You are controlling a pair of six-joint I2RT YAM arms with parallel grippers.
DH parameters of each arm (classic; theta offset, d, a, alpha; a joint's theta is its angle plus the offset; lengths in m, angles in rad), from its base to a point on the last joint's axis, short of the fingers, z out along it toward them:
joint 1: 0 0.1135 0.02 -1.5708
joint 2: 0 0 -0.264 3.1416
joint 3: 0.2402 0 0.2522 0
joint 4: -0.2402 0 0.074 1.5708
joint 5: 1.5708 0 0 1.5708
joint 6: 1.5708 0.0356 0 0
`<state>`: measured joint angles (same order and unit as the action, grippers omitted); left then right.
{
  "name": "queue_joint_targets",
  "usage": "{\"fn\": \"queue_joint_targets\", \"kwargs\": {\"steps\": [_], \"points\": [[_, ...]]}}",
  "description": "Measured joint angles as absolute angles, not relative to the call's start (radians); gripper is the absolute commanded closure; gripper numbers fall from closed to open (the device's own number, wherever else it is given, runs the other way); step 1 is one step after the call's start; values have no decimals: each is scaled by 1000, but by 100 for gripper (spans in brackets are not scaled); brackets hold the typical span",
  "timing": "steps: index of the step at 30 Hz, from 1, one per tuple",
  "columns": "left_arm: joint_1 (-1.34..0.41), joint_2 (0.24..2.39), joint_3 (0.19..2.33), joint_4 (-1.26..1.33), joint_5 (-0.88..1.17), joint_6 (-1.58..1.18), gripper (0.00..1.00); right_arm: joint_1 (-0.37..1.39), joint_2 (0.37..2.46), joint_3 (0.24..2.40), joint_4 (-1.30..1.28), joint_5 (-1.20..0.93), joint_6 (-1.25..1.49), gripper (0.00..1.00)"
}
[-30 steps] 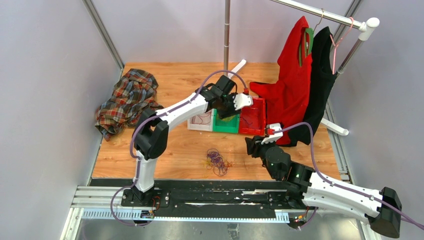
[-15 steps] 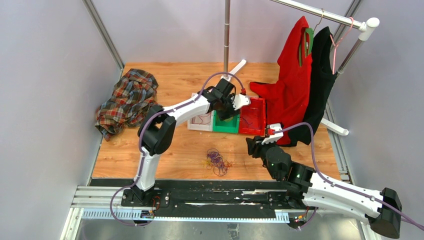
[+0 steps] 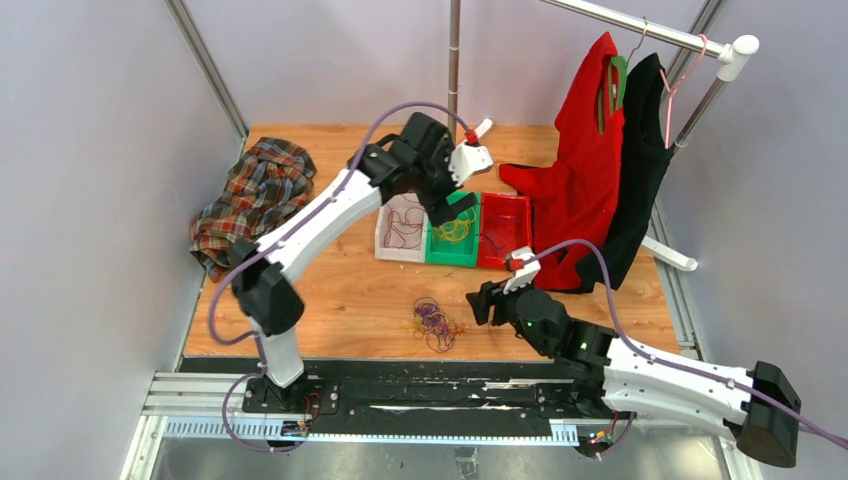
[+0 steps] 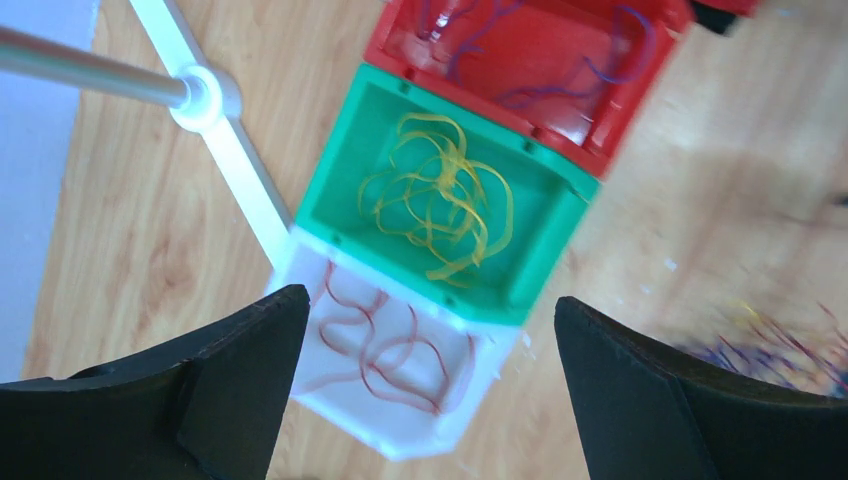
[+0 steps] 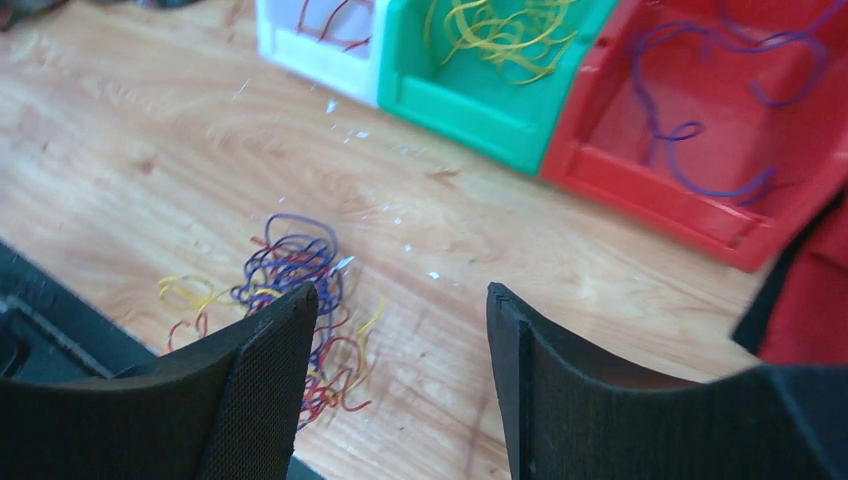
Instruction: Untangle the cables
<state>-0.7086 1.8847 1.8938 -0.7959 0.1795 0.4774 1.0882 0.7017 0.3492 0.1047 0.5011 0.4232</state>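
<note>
A tangled bunch of purple, yellow and dark red cables lies on the wooden table near the front edge. Behind it stand a white bin holding dark red strands, a green bin holding yellow strands, and a red bin holding purple strands. My left gripper hangs open and empty high above the white and green bins. My right gripper is open and empty, low over the table just right of the tangled cables.
A crumpled plaid shirt lies at the table's left side. A red garment and a black one hang from a rack at the right. The rack's white foot runs behind the bins.
My left gripper has lifted up and back from the green bin and opened wide, and yellow strands now show in that bin. My right gripper has moved left toward the tangle and opened wider.
</note>
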Motion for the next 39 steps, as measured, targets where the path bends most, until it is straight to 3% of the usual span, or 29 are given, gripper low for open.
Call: {"fn": "queue_joint_targets", "kwargs": {"steps": [5,11,18,25,32,39], "points": [[-679,1626,1717,-887,278,487,1,1088,810,370,145,358,423,35],[-657,1341,1330,-979,398,597,4,1084,965,370,261,213,435,35],[-707,1361,1089,-1002,439,605,9,1082,1158,370,373,138,474,38],[-743,1394,999,-851,447,525,19,1079,1179,369,410,144,499,42],[-743,1465,915,-648,452,442,35,1064,1145,332,429,167,525,48],[-743,1479,902,-577,469,411,82,1046,1118,303,429,177,537,58]]}}
